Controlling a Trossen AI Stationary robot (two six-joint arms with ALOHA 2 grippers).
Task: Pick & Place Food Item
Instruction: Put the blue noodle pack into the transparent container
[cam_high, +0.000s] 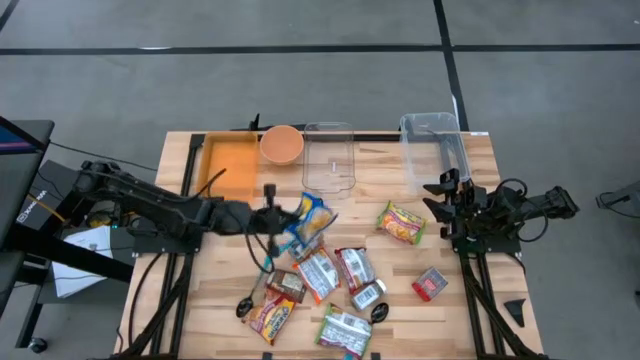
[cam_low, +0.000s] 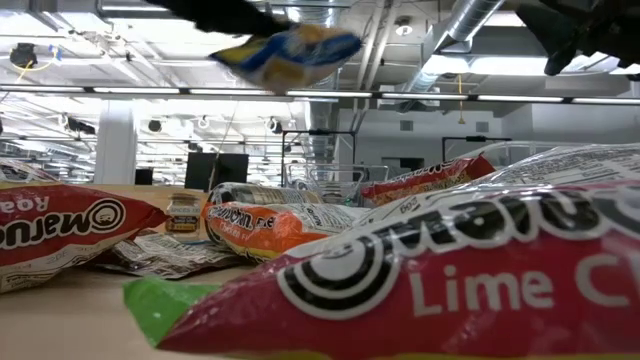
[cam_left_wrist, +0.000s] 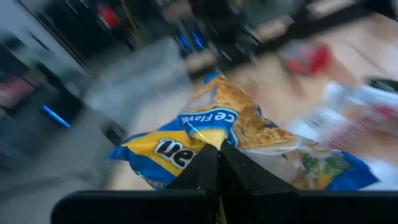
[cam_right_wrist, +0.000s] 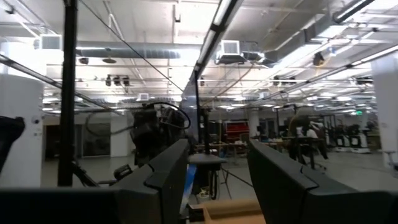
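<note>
— Yellow-and-blue noodle packet (cam_high: 309, 221), that's the one in play? Where is it?

— Yes. Start at the near edge of the worktop (cam_high: 470, 300): a scatter of red and green ramen packets (cam_high: 335, 285) lies flat there, and one small red packet (cam_high: 430, 285) sits toward the near right corner. Just beyond that scatter, about mid-worktop, the yellow-and-blue packet hangs in the air. The low view shows it well clear of the wood.

— What's holding it?

— The left tool (cam_high: 277, 217), reaching in from the left edge. In its wrist view the fingers (cam_left_wrist: 211, 171) are pinched together on the packet's crimped end, so it is closed on the packet.

— And the right arm?

— Parked over the right edge. The right tool (cam_high: 447, 205) carries nothing; its wrist view shows the fingers spread apart with only room between them.

— So which step is this?

— I'd judge the pick is done and the carry is in hand. Along the far edge stand an orange tray (cam_high: 232, 160), an orange bowl (cam_high: 282, 144) and two clear tubs (cam_high: 329, 157), all apparently empty.

— Next move?

— Probably travel toward the far edge, over whichever container is meant; I can't tell which. The grip is only on one end, so the packet dangles: it wants a steady carry, then centring above the rim before letting go.
</note>
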